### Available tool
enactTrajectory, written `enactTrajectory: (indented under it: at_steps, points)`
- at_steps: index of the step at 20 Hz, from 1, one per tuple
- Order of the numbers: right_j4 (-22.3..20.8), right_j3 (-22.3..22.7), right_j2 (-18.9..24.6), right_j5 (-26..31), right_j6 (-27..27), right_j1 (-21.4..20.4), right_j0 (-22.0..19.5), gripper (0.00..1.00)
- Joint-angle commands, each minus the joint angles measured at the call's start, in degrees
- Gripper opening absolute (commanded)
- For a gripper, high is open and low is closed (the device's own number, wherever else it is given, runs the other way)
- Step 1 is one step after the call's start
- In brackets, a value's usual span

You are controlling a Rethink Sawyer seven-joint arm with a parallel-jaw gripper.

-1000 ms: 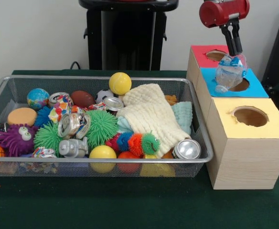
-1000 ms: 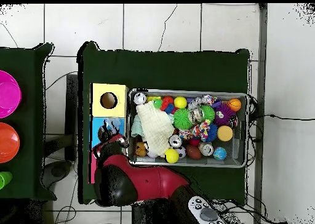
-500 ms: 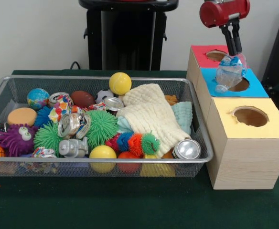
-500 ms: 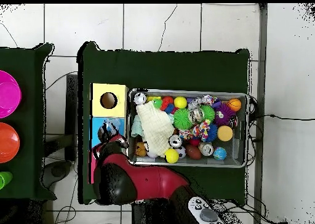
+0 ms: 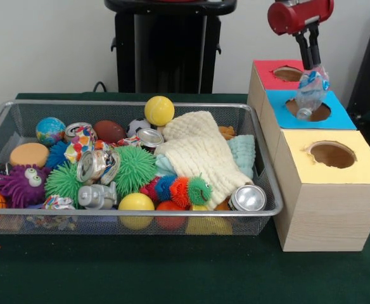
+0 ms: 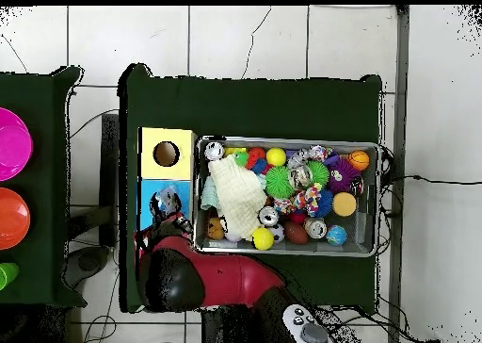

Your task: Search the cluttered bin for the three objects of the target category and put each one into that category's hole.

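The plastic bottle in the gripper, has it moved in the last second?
Yes. The plastic bottle now hangs more upright, its lower end pointing into the blue box's hole, still held by the gripper.

The bin (image 5: 261,158) is fine silver wire mesh with a shiny metal rim. Crushed cans (image 5: 98,166) inside it gleam like bare aluminium. The cream cloth (image 5: 197,149) looks soft and crinkled, matt. Spiky balls (image 5: 134,168) look rubbery. The bottle (image 5: 312,88) is clear, crumpled plastic. The boxes (image 5: 321,215) show pale wood grain, their tops matt and coloured. The counter (image 5: 172,272) is dull dark green fabric.
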Motion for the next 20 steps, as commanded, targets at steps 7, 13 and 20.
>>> enactTrajectory:
  at_steps: [7,13,20]
  points:
    - [6.48,-1.75,-4.63,12.59,15.69,-2.5,2.54,0.0]
    - [6.37,-1.15,-6.67,14.55,14.69,-3.83,3.04,0.0]
    - [4.15,-2.77,-11.78,13.48,13.48,-3.76,5.88,0.0]
